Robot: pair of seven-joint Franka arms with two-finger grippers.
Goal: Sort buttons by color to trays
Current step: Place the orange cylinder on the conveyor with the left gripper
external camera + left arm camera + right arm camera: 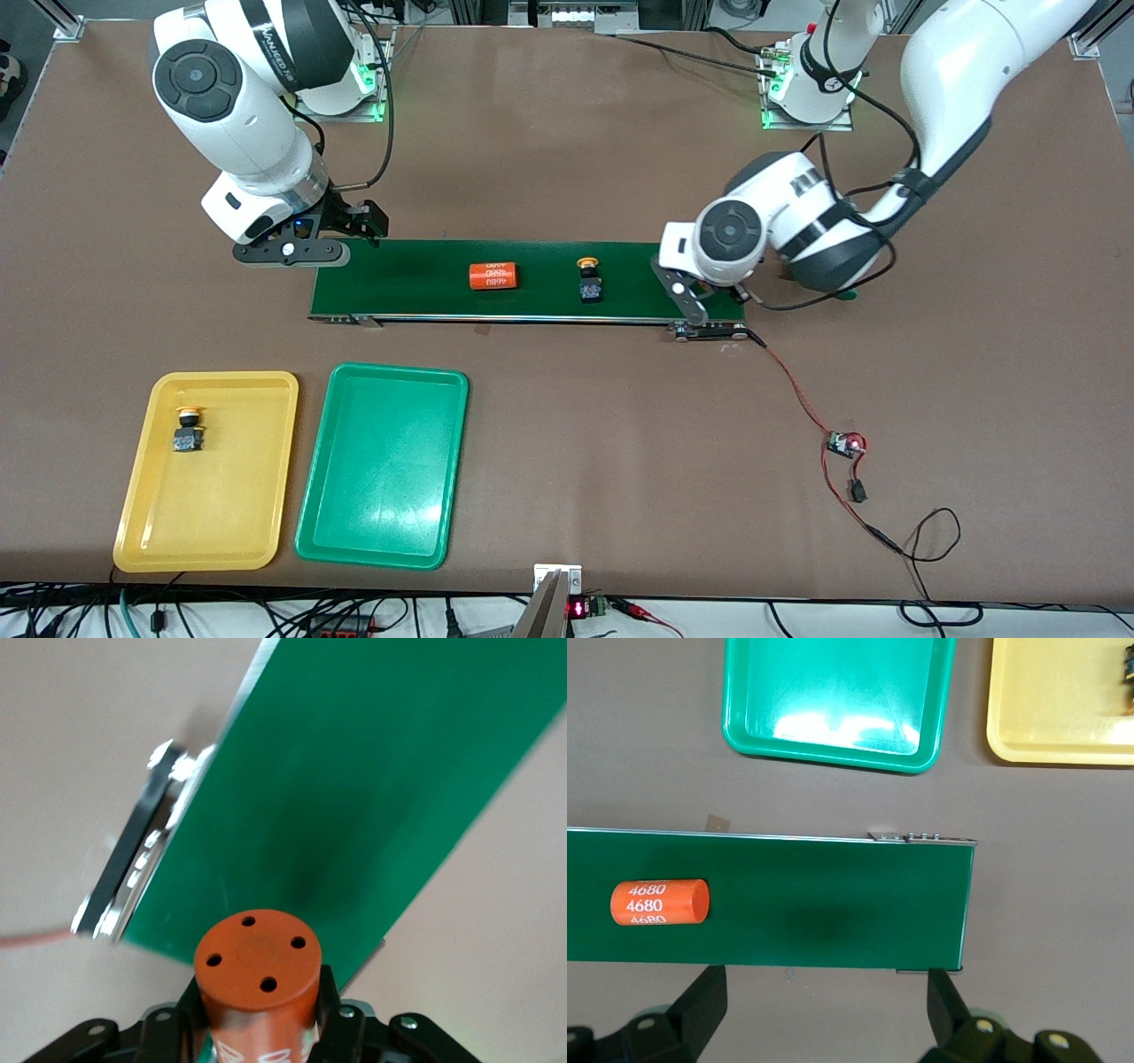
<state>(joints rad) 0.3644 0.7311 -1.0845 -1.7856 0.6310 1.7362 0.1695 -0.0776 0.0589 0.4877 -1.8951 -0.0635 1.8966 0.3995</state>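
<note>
Jaws first: the left gripper (257,1028) is clamped on an orange cylinder (257,974) over the left arm's end of the long green belt (532,279), the flat end of that cylinder showing four small holes and some white print low on its side that I can't read. The right gripper (824,1010) has its fingers spread wide with nothing between them, hanging over the table edge of the belt at the right arm's end. On to the trays: the yellow tray (151,523) has one yellow-capped button (188,431) lying in it, in the half closer to the belt. The green tray (319,532), just beside it toward the left arm's end, has only a shine on its floor. Both trays sit nearer the front camera than the belt. On the belt there's a second yellow-capped button (589,282), and beside it, toward the right arm's end, another orange cylinder (660,902) lying on its side, white digits reading 4680 repeated in rows.
</note>
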